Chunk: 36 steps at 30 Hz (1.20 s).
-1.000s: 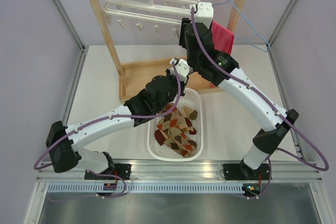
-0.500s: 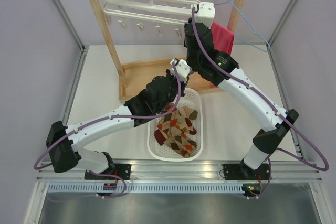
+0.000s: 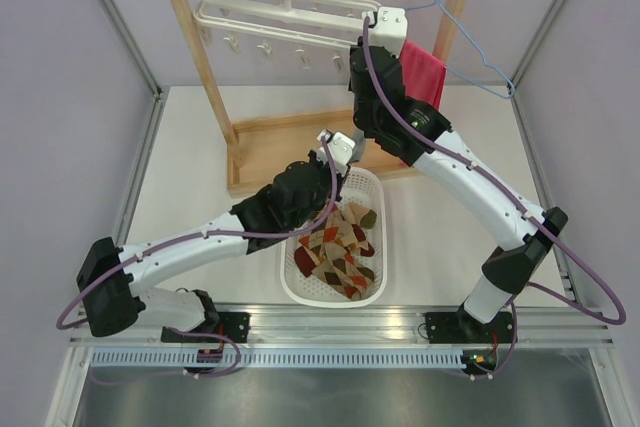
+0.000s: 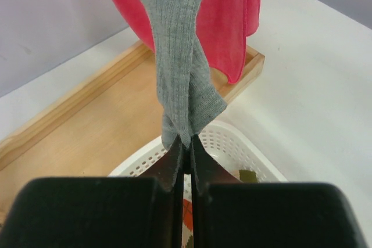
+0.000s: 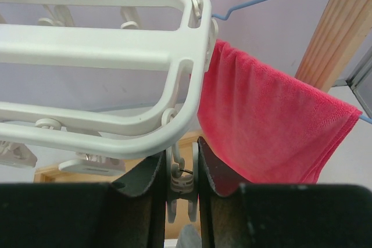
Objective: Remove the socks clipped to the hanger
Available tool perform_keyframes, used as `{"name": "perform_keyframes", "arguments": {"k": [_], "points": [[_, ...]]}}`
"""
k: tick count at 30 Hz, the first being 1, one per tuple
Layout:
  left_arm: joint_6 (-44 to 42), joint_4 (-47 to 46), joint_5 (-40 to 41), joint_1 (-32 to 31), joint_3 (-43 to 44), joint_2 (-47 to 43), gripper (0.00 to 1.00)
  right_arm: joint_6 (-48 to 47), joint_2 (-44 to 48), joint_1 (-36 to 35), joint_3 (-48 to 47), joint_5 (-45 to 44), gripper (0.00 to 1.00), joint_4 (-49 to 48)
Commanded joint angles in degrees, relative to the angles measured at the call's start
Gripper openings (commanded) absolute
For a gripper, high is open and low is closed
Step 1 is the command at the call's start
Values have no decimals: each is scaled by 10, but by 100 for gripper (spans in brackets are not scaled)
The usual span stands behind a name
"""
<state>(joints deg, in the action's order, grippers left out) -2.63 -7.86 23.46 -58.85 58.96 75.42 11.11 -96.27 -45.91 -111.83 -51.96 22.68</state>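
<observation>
Last grey sock point(image 4: 177, 56) is out of the end clip point(image 5: 181, 181) of the white hanger point(image 5: 104, 45), gripped only by the left gripper.

The grey sock is a light, limp ribbed knit. It is twisted below the clip, in front of the red towel point(image 4: 232, 21) and above the far rim of the white basket point(image 4: 232, 143). It will stretch and sag, not resist, so a steady downward pull freed it once the clip opened. Best hold is a full pinch across the doubled lower end, where the left gripper point(image 4: 185, 149) has its fingers pressed together on the fabric. The right gripper point(image 5: 181, 166) has its fingers squeezed against both sides of the clip, just under the hanger's corner. Argyle socks point(image 3: 335, 247) lie loose in the basket. Likely risks are the knit slipping from a shallow pinch and the light hanger swinging after the pull.
</observation>
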Motion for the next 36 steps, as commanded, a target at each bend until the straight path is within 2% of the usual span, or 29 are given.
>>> {"name": "perform_keyframes", "arguments": {"k": [1, 6, 8, 9, 10, 11, 12, 17, 26, 29, 36], "points": [[50, -1, -2, -4, -22, -46, 2, -2, 20, -1, 16, -5, 1, -11], [76, 16, -4, -4, -50, -88, 2, 6, 32, -1, 39, 6, 9, -13], [78, 34, 3, -4, -53, -101, 2, 9, 44, -1, 53, 23, 25, -13], [84, 44, 4, -4, -53, -105, 2, 10, 55, -1, 65, 30, 47, -14], [87, 49, 3, -4, -55, -114, 2, 10, 60, -1, 71, 47, 58, -17], [90, 51, 2, -4, -60, -120, 2, 9, 66, -1, 77, 54, 73, -18], [97, 53, 2, -4, -63, -124, 2, 9, 75, -1, 82, 56, 98, -18], [105, 92, 12, -4, -68, -145, 2, 8, 109, -1, 132, 53, 98, -18], [130, 153, 27, -3, -95, -190, 2, 28, 209, -1, 296, 52, 98, -40], [148, 162, 12, -3, -110, -204, 2, 47, 227, 4, 353, 48, 98, -40], [161, 199, -59, -3, -123, -214, 2, 102, 270, 45, 483, 99, 98, -54]]}}
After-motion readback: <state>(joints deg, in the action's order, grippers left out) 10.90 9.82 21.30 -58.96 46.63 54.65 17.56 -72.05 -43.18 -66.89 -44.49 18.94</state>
